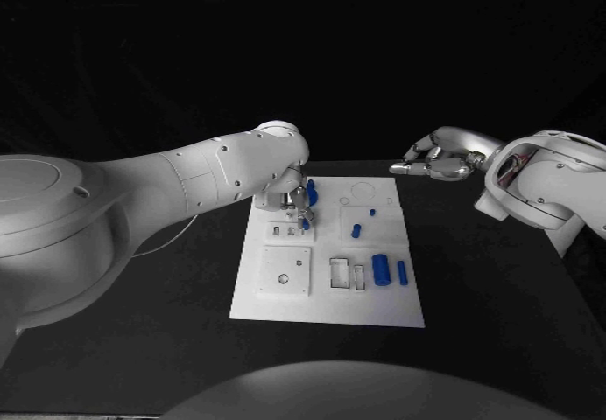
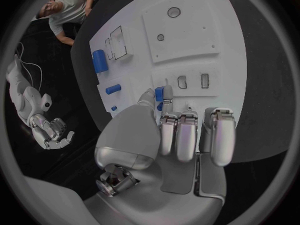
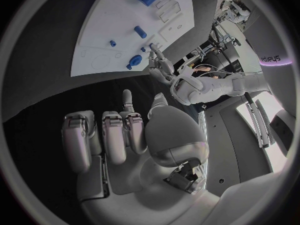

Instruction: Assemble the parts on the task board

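Left robot hand (image 1: 293, 203) over board (image 1: 331, 297) on surface, pinching blue part (image 2: 160, 94) at fingertips, right robot hand (image 1: 429, 164) empty, fingers curled, beyond board's far edge, loose parts (image 1: 382, 269) on board.

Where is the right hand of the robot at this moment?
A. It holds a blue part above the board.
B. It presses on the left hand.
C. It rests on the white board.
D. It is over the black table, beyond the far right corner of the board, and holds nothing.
D: in the head view the right hand hangs off the task board, over the black table, holding nothing.
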`<state>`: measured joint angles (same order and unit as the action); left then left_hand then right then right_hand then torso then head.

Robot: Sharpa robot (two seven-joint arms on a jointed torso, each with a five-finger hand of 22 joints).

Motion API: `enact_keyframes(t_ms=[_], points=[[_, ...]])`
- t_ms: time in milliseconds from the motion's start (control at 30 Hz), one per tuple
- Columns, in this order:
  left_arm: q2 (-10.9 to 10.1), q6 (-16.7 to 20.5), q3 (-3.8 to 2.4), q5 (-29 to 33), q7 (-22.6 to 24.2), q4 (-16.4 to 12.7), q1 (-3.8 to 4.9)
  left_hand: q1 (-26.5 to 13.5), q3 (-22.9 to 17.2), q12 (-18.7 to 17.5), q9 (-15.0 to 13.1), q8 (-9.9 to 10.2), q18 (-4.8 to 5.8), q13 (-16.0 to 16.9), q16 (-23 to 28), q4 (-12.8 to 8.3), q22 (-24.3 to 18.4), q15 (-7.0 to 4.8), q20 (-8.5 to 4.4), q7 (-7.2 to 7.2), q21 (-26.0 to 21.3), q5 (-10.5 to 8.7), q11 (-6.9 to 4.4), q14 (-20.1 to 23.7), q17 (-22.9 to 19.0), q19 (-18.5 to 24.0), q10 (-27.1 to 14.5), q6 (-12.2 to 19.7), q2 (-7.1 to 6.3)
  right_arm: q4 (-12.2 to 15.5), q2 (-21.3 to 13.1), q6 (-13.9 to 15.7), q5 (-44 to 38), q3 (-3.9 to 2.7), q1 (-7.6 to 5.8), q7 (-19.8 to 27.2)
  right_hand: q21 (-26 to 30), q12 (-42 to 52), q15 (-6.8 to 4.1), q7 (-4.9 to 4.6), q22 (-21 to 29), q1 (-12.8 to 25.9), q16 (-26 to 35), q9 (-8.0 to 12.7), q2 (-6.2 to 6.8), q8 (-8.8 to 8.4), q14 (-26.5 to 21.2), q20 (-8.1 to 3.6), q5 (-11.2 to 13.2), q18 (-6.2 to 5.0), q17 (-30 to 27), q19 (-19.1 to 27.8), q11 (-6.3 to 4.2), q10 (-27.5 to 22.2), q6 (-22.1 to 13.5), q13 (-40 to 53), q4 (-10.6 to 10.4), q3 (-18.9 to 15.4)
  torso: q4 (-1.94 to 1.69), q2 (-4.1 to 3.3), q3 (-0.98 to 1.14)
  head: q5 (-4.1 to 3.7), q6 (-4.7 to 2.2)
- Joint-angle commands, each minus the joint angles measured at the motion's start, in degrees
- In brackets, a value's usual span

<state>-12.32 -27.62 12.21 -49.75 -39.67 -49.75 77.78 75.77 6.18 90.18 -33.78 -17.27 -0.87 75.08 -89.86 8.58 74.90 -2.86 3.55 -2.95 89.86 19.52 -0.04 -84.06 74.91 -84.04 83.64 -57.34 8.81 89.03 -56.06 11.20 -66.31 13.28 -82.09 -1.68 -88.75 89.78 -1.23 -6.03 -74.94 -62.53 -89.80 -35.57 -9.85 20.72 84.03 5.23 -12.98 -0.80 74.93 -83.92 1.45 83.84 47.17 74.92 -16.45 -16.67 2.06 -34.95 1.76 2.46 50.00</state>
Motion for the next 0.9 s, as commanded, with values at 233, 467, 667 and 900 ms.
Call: enact_keyframes(t_ms=[233,467,667,900], points=[[-0.1,-0.5,-0.03,-0.2,0.4,-0.4,-0.02,1.0,-5.1,-0.2,-1.4,0.8,0.87,14.9,-0.1,-1.7,15.1,-0.58,-0.62,0.09,0.1,2.58,-0.9,-5.9,15.1,-6.0,6.4,-1.1,-1.22,0.1,-0.1,-1.4,-0.2,0.01,0.03,-0.5,0.4,0.2,0.41,-0.02,-14.3,-0.5,-0.2,-0.1,-0.03,-0.37,6.0,0.46,-0.4,0.19,15.1,-4.2,0.32,6.2,0.3,15.1,0.0,-0.4,0.0,0.01,0.02,0.14,0.0],[-0.5,-0.1,-0.04,-1.1,0.5,-1.2,0.0,-0.3,-9.5,-0.2,-2.5,1.3,0.87,14.9,-0.1,-2.1,15.1,-0.79,-0.73,0.24,0.1,4.01,-1.07,-5.9,15.1,-6.0,6.4,-1.7,-2.95,0.0,-0.2,-1.6,-0.2,0.01,0.05,-0.6,0.6,0.2,0.41,-0.02,-14.2,-0.6,-0.2,-0.1,-0.05,-0.39,6.0,0.46,-0.4,0.13,15.1,-3.9,0.32,6.2,0.3,15.1,0.0,-0.5,0.01,0.05,0.02,0.29,0.0],[-1.7,0.4,-0.05,-2.6,0.4,-3.0,0.13,-2.1,-13.3,-0.2,-3.5,1.9,0.87,14.9,-0.1,-2.2,15.1,-0.83,-0.78,0.22,0.1,3.95,-1.1,-5.9,15.1,-6.0,6.4,-2.0,-4.49,-0.2,-0.2,-1.8,-0.2,0.02,0.12,-0.6,0.7,0.2,0.41,-0.02,-14.1,-0.8,-0.2,-0.1,-0.07,-0.44,6.0,0.46,-0.4,0.09,15.1,-3.8,0.32,6.2,0.3,15.1,0.0,-0.5,-0.04,0.12,0.05,0.65,0.0],[-3.4,0.9,-0.07,-3.8,0.1,-5.1,0.57,-3.6,-15.8,-0.2,-4.2,2.3,0.87,14.9,-0.1,-2.0,15.1,-0.87,-0.83,0.23,0.1,3.67,-1.11,-5.9,15.1,-6.0,6.4,-2.2,-5.46,-0.5,0.0,-2.2,-0.2,0.04,0.32,-0.6,0.8,0.2,0.39,-0.01,-14.1,-1.5,-0.2,-0.1,0.07,-0.59,6.0,0.46,-0.4,0.06,15.1,-3.7,0.29,6.2,0.3,15.1,0.1,-0.7,-0.11,0.19,0.08,1.18,0.0]])
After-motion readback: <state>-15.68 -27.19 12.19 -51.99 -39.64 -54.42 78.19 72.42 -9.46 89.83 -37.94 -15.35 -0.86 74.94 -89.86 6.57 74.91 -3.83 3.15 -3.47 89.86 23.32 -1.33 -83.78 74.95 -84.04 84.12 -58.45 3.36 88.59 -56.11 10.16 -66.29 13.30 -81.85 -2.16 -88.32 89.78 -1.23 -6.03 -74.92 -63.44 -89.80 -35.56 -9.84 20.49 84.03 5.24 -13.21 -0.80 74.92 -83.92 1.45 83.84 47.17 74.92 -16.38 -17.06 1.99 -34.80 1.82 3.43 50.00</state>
